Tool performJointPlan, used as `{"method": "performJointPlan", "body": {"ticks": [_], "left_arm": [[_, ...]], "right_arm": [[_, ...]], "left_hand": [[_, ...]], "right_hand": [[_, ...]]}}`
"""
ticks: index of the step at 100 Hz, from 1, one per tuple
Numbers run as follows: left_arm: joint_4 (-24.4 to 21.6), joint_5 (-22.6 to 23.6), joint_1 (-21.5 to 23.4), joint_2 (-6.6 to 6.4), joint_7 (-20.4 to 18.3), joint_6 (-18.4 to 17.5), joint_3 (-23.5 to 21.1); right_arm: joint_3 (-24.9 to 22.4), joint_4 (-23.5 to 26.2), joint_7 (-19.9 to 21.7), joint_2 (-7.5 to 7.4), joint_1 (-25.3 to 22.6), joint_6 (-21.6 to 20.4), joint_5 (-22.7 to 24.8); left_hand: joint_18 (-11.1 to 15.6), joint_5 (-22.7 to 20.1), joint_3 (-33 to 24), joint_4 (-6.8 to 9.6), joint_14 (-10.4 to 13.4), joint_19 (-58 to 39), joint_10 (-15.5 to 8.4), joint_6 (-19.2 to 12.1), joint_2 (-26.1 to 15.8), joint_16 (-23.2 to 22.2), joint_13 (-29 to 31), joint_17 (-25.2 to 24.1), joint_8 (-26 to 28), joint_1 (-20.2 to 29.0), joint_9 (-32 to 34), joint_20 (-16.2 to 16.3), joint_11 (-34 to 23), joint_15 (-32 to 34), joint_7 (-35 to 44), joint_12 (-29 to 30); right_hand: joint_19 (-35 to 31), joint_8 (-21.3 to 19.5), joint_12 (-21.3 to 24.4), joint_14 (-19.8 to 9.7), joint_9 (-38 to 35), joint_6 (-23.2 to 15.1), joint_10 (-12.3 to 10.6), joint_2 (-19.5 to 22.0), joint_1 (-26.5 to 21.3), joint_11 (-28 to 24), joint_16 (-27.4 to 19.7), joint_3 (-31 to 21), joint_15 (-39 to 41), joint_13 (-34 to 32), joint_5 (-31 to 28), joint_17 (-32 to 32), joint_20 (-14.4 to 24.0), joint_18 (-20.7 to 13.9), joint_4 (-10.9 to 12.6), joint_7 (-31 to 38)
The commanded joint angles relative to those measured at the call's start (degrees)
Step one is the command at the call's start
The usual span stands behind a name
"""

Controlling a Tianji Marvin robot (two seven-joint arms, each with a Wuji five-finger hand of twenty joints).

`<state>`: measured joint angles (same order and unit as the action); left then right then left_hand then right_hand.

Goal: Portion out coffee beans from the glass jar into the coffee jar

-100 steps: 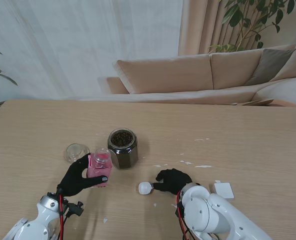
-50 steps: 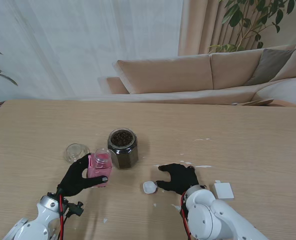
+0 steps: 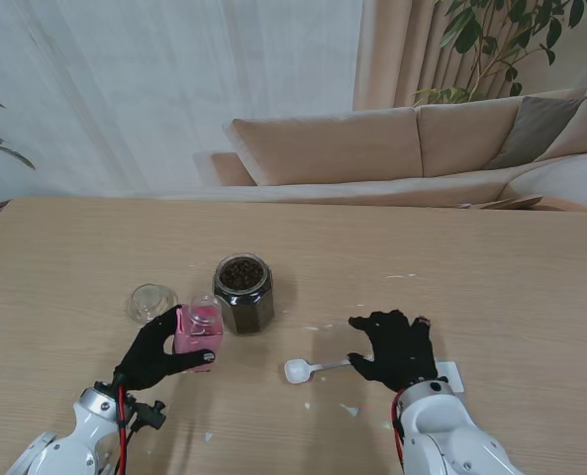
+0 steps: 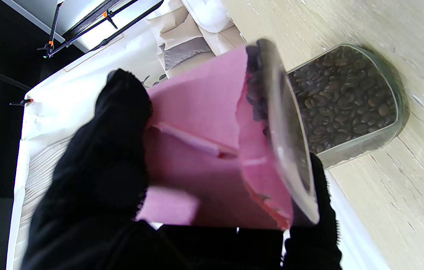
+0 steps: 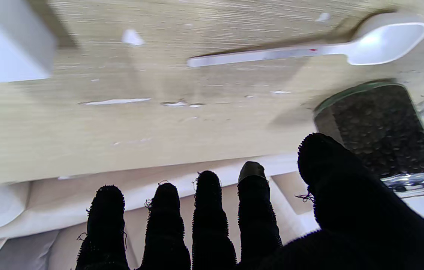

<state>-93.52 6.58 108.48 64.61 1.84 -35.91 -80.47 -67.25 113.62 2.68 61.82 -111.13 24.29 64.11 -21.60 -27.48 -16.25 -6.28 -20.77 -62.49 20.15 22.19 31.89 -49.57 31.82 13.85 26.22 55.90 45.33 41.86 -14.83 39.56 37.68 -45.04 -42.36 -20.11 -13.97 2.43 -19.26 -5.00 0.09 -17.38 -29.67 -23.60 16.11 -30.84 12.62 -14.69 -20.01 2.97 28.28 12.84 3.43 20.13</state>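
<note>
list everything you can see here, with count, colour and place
glass jar: 1, clear with dark beans, table centre, open
coffee jar: 1, pink, held left of the glass jar
lid: 1, clear, on the table left of the coffee jar
spoon: 1, white, lying on the table between the hands
flat square item: 1, white, partly hidden by the right hand
sofa: 1, beige, beyond the table
left hand: 1, black glove, gripping the coffee jar
right hand: 1, black glove, fingers spread, holding nothing

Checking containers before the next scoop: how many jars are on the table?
2: the pink coffee jar gripped by the left hand, and the open glass jar of beans just right of it, slightly farther from me.
</note>
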Motion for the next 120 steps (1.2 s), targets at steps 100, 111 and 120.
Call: {"method": "performJointPlan", "body": {"ticks": [100, 111, 120], "left_arm": [[-2.64, 0.28, 2.27, -0.42, -2.57, -0.39, 0.59], [-2.59, 0.46, 2.23, -0.39, -2.42, -0.37, 0.65], [-2.60, 0.59, 2.24, -0.39, -2.39, -0.22, 0.72]], "right_arm": [[-19.39, 3.41, 6.10, -0.36, -18.91, -6.19, 8.23], [-19.31, 1.77, 6.54, -0.53, -17.88, -6.65, 8.56], [-18.85, -0.25, 4.68, -0.53, -16.80, -6.63, 7.98]], "left_hand": [[1.03, -4.06, -14.02, 0.75, 1.22, -0.21, -7.18, -11.83, -9.45, -0.01, -0.62, 0.29, 3.39, 16.12, 3.70, 0.26, -6.04, 0.13, 11.27, -3.96], [1.02, -4.09, -14.05, 0.75, 1.20, -0.21, -7.17, -11.81, -9.44, -0.01, -0.65, 0.27, 3.39, 16.15, 3.76, 0.26, -6.07, 0.12, 11.27, -3.99], [1.04, -4.09, -14.07, 0.75, 1.18, -0.23, -7.20, -11.82, -9.44, -0.01, -0.61, 0.28, 3.38, 16.15, 3.69, 0.26, -6.05, 0.14, 11.26, -3.98]], "right_hand": [[-0.57, -5.19, 3.82, 3.90, 8.29, -5.32, -6.32, -13.98, -2.02, 7.47, -0.81, -13.68, -1.55, 3.20, 15.40, -1.25, 0.67, 3.13, -3.78, -4.07], [-0.62, -15.10, 4.28, 2.97, 8.55, -2.69, -6.15, -14.62, -1.73, 9.61, -0.83, -14.42, -1.64, 3.19, 12.83, -1.66, 1.32, 2.50, -4.06, -19.41], [-1.33, -11.82, 5.46, 2.35, 8.56, -0.71, -5.74, -14.63, -1.32, 12.03, -0.75, -14.88, -1.40, 2.95, 12.15, -2.10, 1.82, 2.06, -3.86, -22.33]]}}
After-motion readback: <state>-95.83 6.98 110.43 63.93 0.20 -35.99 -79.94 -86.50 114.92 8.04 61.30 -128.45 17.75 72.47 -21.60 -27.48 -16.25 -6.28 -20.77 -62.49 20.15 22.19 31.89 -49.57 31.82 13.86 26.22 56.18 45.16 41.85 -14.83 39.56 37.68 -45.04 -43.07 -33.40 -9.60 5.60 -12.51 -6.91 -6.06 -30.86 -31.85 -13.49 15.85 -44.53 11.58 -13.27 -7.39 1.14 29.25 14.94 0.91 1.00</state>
